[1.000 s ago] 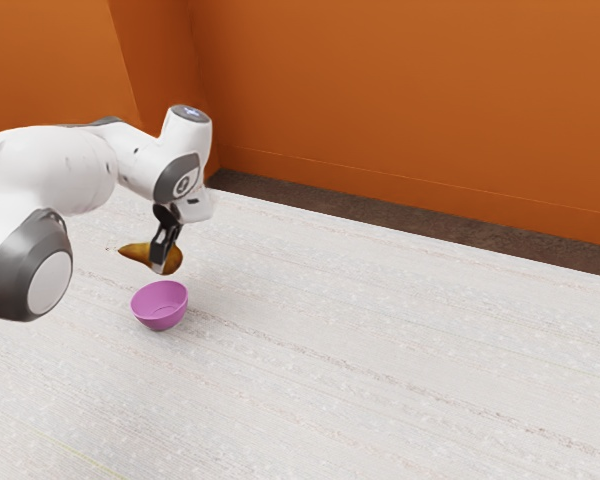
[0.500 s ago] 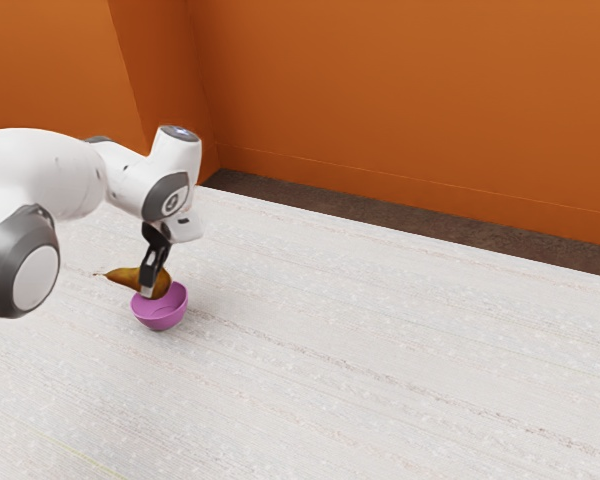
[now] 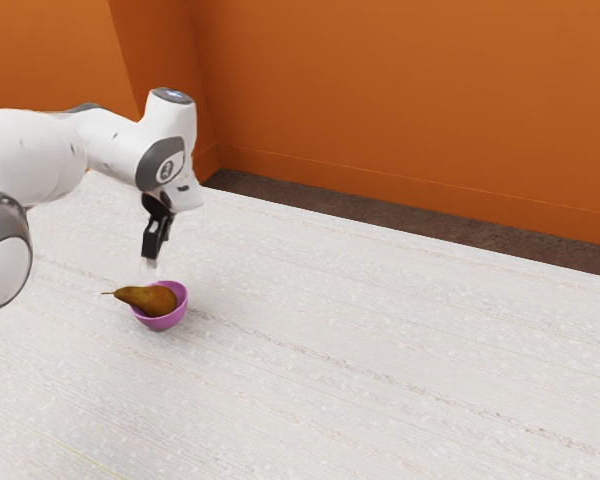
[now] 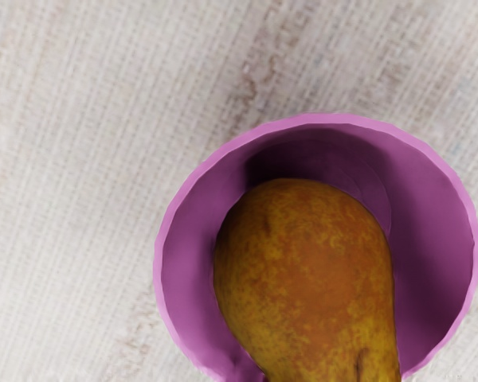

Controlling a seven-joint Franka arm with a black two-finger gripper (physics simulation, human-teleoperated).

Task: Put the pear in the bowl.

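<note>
- the gripper (image 3: 150, 264) hangs above the pear and the bowl, pointing down at them, and i cannot tell whether it stands apart or together
- it is clear of the pear, with a gap between its tips and the fruit in the exterior view
- the pear (image 3: 152, 299) is below the gripper, in the bowl, its fat round end down inside and its narrow end sticking out over the rim
- that narrow end and its thin stem (image 3: 108, 293) reach out from under the gripper toward the exterior view's left
- the bowl (image 3: 178, 312), pink-purple, stands upright on the table beneath the gripper, and the wrist view shows bare inner wall beside the pear's round end
- the white table (image 3: 380, 350) spreads out under the gripper and all around the bowl
- the arm (image 3: 40, 155) comes to the gripper from the exterior view's left
- beyond the gripper and the table's far edge rises an orange wall (image 3: 410, 90)
</note>
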